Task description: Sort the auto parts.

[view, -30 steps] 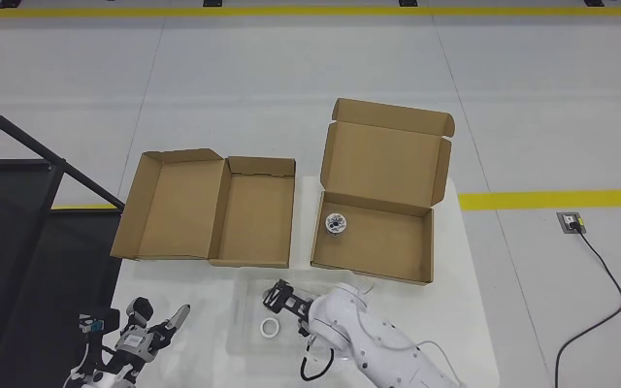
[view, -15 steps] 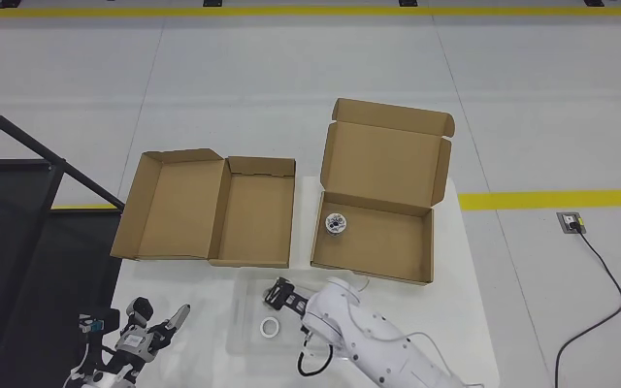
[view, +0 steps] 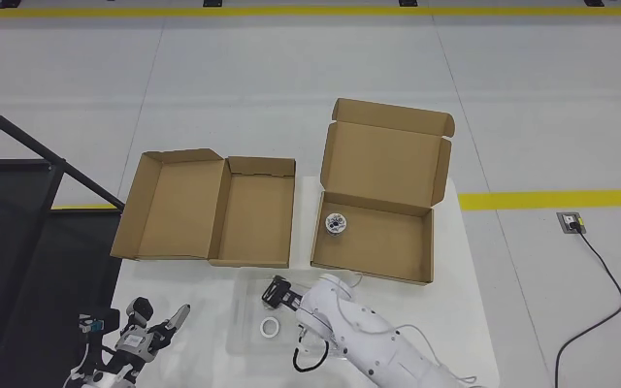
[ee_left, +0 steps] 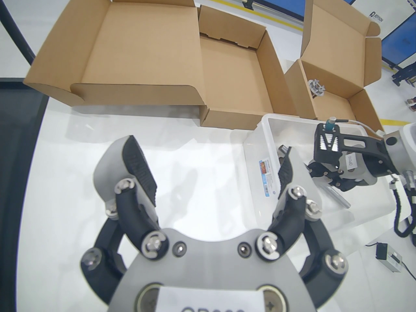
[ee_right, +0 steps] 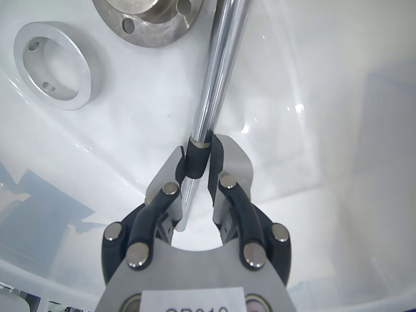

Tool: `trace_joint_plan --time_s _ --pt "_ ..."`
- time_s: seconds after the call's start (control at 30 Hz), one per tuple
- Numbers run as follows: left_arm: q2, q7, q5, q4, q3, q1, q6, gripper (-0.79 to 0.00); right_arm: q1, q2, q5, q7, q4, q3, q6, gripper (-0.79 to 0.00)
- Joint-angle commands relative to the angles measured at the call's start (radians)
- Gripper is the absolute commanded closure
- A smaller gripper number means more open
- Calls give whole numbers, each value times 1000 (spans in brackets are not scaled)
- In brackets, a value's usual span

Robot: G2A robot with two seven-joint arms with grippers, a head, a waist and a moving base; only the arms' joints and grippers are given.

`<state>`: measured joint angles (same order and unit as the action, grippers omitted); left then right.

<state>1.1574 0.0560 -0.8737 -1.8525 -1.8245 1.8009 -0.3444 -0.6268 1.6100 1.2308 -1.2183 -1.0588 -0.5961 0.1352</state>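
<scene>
The right gripper (ee_right: 199,160) is clamped on a polished steel rod (ee_right: 224,50). Its two black ribbed pads squeeze a short black band that wraps the rod near one end. The rod is a slim, mirror-bright cylinder. Its short end runs back between the fingers toward the wrist, and its long end reaches out past the fingertips, just beside a flanged bushing (ee_right: 146,1). I cannot tell whether the rod's far end rests on the floor of the bin.

The bushing is dull grey metal, round, with a wide central bore and small bolt holes through its flange. Near it lies a pale aluminium ring (ee_right: 53,66), matte and thick-walled, with small threaded holes in its inner wall. All three parts are inside a clear plastic bin (ee_right: 325,98), which is glossy with rounded corners and sits on the white table (view: 194,281).

Beyond the bin are two open corrugated cardboard boxes. The left box (view: 204,209) has its lid folded flat, and the right box (view: 378,209) has its lid standing up. A small finned metal wheel (view: 336,224) lies in a corner of the right box.

The left gripper (ee_left: 208,154) hangs over the table, well apart from the bin's parts, with its fingers spread wide.
</scene>
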Motion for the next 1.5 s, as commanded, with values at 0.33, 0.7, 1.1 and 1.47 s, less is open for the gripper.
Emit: trace_joint_plan --time_s 0.33,0.7,1.1,1.47 --pt "0 0 0 0 0 0 0 -785 -99 -42 108 -6 -225 -79 -5 0" --pt "0 0 0 0 0 0 0 -785 -388 -143 391 142 -705 -234 130 0" --pt "0 0 0 0 0 0 0 -785 -653 -236 675 882 -976 -469 258 0" --pt "0 0 0 0 0 0 0 -785 -730 -291 593 1386 -869 -767 373 0"
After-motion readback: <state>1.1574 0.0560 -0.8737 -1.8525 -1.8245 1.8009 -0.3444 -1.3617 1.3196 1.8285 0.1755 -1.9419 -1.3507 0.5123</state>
